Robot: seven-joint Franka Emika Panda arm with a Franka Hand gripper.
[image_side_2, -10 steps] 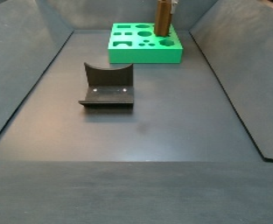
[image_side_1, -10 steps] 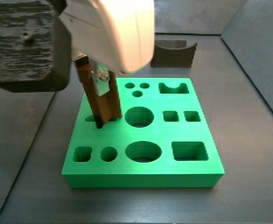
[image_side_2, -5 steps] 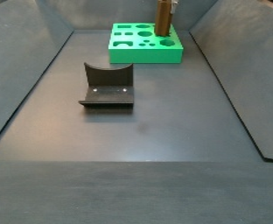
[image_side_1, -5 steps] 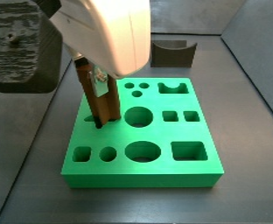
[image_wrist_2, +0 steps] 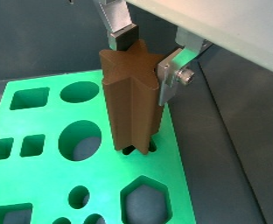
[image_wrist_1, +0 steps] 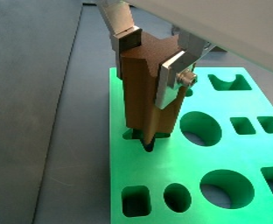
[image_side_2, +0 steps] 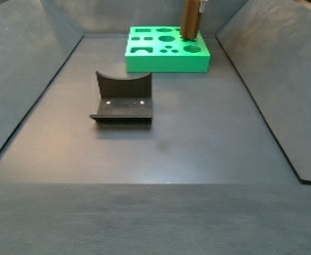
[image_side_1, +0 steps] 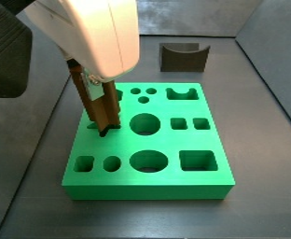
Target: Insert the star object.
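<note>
No writing, label, brand, number or sign can be read in any view. The green board [image_side_1: 148, 140] has only cut-out shapes on its top, no lettering. The brown star peg [image_wrist_1: 145, 92] held between the plates of the end effector [image_wrist_1: 153, 54] over the board is plain. The dark grey block [image_side_2: 121, 98] on the desk [image_side_2: 185, 159] carries no marks either.
</note>
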